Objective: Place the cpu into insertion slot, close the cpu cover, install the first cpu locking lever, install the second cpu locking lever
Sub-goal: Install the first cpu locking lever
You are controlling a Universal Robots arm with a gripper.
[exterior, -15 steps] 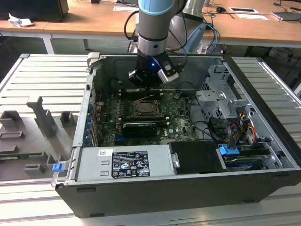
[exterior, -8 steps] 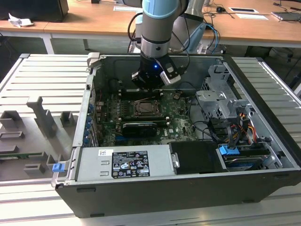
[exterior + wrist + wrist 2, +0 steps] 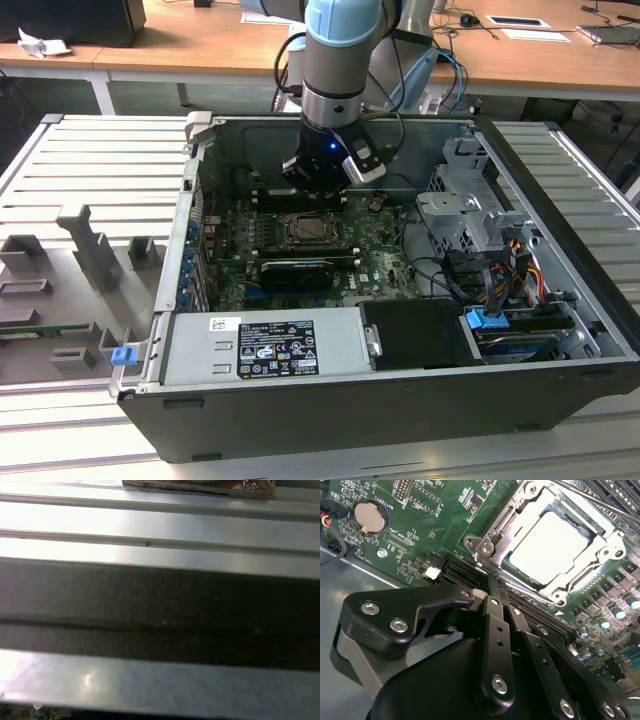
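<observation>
The cpu (image 3: pixel 547 545) lies flat in the insertion slot (image 3: pixel 305 232), its pale metallic face showing. The silver cpu cover (image 3: pixel 517 512) is down around it as a frame. Thin lever rods run along the socket's edges (image 3: pixel 530 592). In the second wrist view my gripper (image 3: pixel 489 582) has its two black fingers (image 3: pixel 496 617) pressed together with nothing between them, tips just off the socket's corner and over a long black card slot (image 3: pixel 462 572). In the exterior view the arm (image 3: pixel 335 60) reaches down into the open computer case, just behind the socket.
A drive cage (image 3: pixel 465 205) and coloured cables (image 3: pixel 520 265) fill the case on the exterior view's right. The power supply (image 3: pixel 265 345) lies along the front. A coin battery (image 3: pixel 369 516) sits on the green board. A ribbed grey table (image 3: pixel 90 160) surrounds the case.
</observation>
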